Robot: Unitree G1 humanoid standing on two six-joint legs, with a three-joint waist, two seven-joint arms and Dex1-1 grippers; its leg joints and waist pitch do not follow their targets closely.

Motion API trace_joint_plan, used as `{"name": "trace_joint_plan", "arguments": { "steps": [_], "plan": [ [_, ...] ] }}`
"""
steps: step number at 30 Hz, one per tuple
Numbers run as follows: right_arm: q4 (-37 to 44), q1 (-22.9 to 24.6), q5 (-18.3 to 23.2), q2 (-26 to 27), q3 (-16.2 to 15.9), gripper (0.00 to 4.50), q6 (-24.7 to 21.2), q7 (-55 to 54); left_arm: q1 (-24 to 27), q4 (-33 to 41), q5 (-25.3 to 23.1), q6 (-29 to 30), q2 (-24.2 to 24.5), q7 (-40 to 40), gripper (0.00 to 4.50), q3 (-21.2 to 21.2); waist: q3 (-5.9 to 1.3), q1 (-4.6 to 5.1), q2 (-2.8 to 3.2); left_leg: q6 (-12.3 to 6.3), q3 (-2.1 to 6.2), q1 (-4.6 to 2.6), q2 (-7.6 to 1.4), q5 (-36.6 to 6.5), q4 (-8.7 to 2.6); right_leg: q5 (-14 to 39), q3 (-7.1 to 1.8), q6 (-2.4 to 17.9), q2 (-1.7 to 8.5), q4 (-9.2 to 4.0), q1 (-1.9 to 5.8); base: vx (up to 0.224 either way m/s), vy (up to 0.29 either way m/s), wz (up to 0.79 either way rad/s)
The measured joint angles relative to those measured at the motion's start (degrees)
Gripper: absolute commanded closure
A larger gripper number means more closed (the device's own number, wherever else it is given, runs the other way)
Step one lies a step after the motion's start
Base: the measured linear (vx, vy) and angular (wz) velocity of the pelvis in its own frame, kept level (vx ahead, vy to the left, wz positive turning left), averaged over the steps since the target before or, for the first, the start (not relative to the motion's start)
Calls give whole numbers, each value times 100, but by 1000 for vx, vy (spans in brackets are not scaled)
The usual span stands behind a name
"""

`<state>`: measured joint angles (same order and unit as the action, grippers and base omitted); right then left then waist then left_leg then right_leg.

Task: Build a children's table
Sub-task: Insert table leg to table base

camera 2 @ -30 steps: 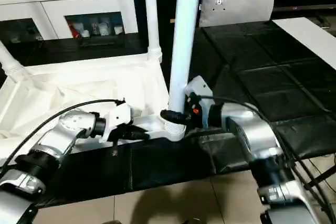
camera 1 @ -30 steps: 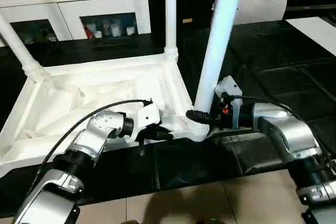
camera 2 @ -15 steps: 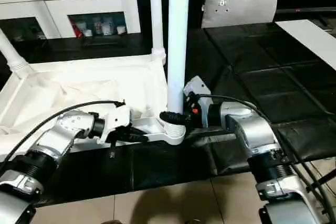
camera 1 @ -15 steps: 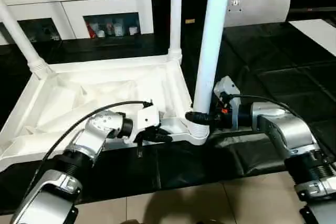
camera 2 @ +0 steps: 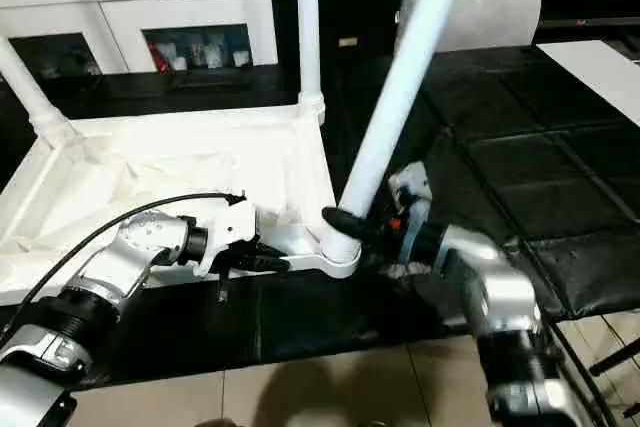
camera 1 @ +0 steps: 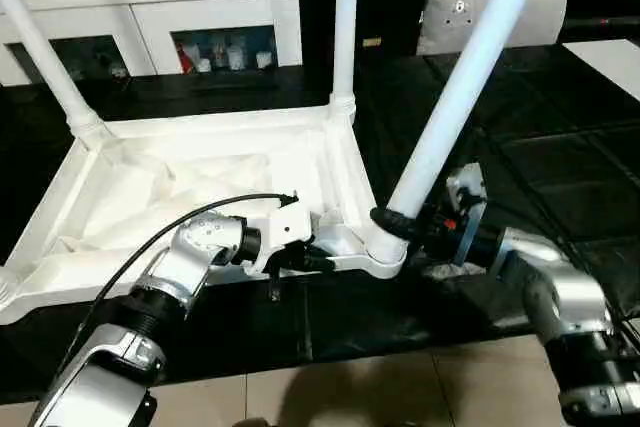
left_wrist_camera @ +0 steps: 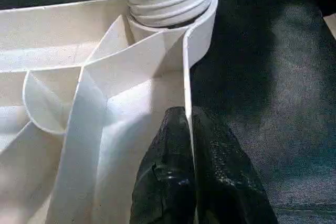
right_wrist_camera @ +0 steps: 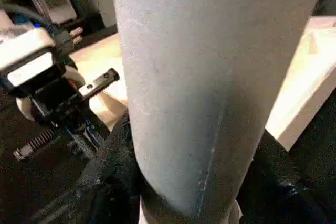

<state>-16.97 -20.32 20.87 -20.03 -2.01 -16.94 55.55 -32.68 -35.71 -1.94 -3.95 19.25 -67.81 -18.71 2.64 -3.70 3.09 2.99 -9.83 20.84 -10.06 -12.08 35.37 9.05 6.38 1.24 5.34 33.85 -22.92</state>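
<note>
The leg [camera 1: 462, 87] in the right gripper [camera 1: 397, 225] stood nearly upright half a second ago; it now leans far to the right, its foot still at the near right corner socket [camera 1: 383, 248].

From the head, the table top [camera 1: 190, 182] lies upside down on a black padded mat [camera 1: 560, 157], ribs up, with beige floor tiles [camera 1: 400, 387] at the near edge. Two other legs [camera 1: 345, 27] stand in the far corners. Behind is a white cabinet [camera 1: 150, 7] with glass doors, and a grey cushion [camera 1: 545, 7] rests further right.

In the left wrist view, the left gripper [left_wrist_camera: 189, 124] has its black fingers [left_wrist_camera: 165, 177] pressed together on the thin near rim [left_wrist_camera: 187, 77] of the top.

In the right wrist view, the right gripper's fingers [right_wrist_camera: 113, 171] sit either side of the leg, clasping it low down.
</note>
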Motion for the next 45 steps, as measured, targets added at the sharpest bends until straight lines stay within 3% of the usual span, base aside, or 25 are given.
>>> {"name": "trace_joint_plan", "arguments": {
  "steps": [6, 10, 19, 33, 38, 40, 42, 44, 45],
  "plan": [
    [40, -3, -382, -44, -271, 261, 422, -144, 0, -116, -24, 0, -25, 98, 450, -2, -9, 98, 33, -1, 3, -87, 4, 0, -30, 1, 13, -2, -2, -84, 77, 0, 0, 0],
    [29, -60, -584, -121, -455, 261, 540, -138, 1, -124, -39, 0, -23, 98, 450, -5, -9, 183, 33, -9, 9, -87, 8, -5, -39, 2, 24, -3, -1, -144, 112, 0, 0, 0],
    [-444, -522, -794, -182, -756, 261, 630, 215, -169, -351, -138, -137, 34, 10, 450, -89, -17, 222, 31, -12, 9, -89, 11, -7, -58, 1, 27, -2, -1, -168, 117, 0, 0, 0],
    [-665, -617, -828, -65, -766, 261, 745, 34, -478, -843, -152, -95, -16, -16, 450, -83, -15, 241, 32, -12, 16, -88, 8, -6, -81, 2, 55, -3, 2, -186, 111, 0, 0, 0],
    [-654, -634, -982, 424, -630, 261, 587, -1119, -215, -191, -131, 859, -58, 525, 450, 120, 2, 443, 71, -11, 46, -84, 7, -7, -86, 2, 111, -4, 5, -262, 132, 0, 0, 0],
    [-682, -670, -1072, 656, -562, 261, 497, -1700, 10, 353, -173, 1496, -212, 972, 450, 215, 28, 562, 118, -11, 104, -88, 1, -7, -89, 3, 235, -5, 20, -367, 203, 0, 0, 0],
    [-841, -858, -1193, 856, -503, 261, 379, -2220, 157, 789, -238, 2055, -408, 1425, 450, 303, 64, 701, 151, -10, 149, -81, -1, -8, -89, 48, 286, -12, 23, -396, 241, 0, 0, 0],
    [-1111, -1071, -1212, 1039, -375, 261, 316, -2682, 241, 1107, -307, 2523, -648, 1866, 450, 339, 114, 767, 128, -10, 123, -100, 6, -8, -104, 237, 198, 33, 13, -159, 220, -54, 15, 0],
    [-1230, -1184, -1246, 1106, -334, 261, 283, -2863, 280, 1243, -369, 2687, -744, 2059, 450, 356, 124, 769, 59, -9, 82, -147, 31, -8, -103, 299, 99, 78, 16, -68, 168, 0, 0, 0]
  ]
}}
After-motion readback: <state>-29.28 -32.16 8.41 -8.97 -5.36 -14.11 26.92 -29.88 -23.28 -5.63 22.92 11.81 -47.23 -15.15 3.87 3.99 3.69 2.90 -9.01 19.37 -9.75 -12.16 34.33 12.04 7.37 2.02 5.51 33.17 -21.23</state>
